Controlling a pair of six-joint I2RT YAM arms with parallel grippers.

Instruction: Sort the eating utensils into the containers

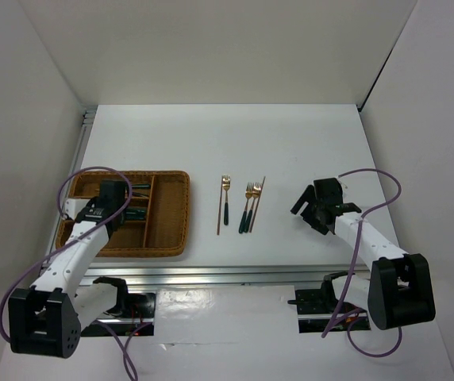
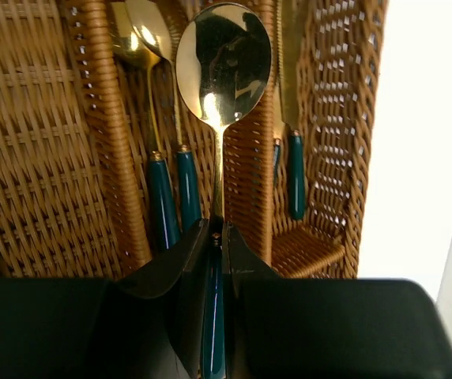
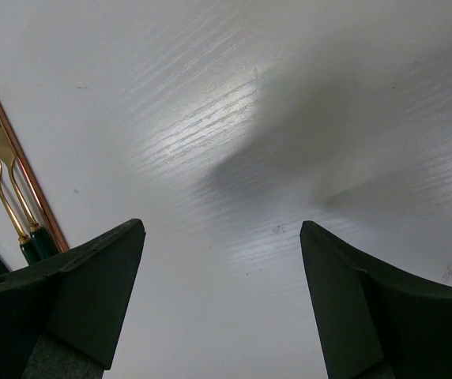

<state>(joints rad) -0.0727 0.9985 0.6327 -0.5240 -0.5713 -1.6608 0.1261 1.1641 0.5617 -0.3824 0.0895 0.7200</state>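
Note:
My left gripper (image 2: 216, 229) is shut on the dark green handle of a gold spoon (image 2: 223, 67) and holds it over the brown wicker tray (image 2: 36, 158). Two more spoons (image 2: 163, 189) lie in the compartment under it, and a knife (image 2: 295, 174) lies in the compartment to the right. From above, the left gripper (image 1: 114, 205) is over the tray (image 1: 171, 230). One fork (image 1: 225, 202), a pair of forks (image 1: 248, 209) and two thin brown sticks (image 1: 218, 210) lie on the table. My right gripper (image 1: 306, 213) is open and empty, right of them. The right wrist view shows it (image 3: 222, 229) with the forks (image 3: 1, 158) at its left edge.
The white table (image 1: 290, 143) is boxed in by white walls at the back and both sides. A metal rail (image 1: 211, 274) runs along the near edge. Purple cables loop from both arms.

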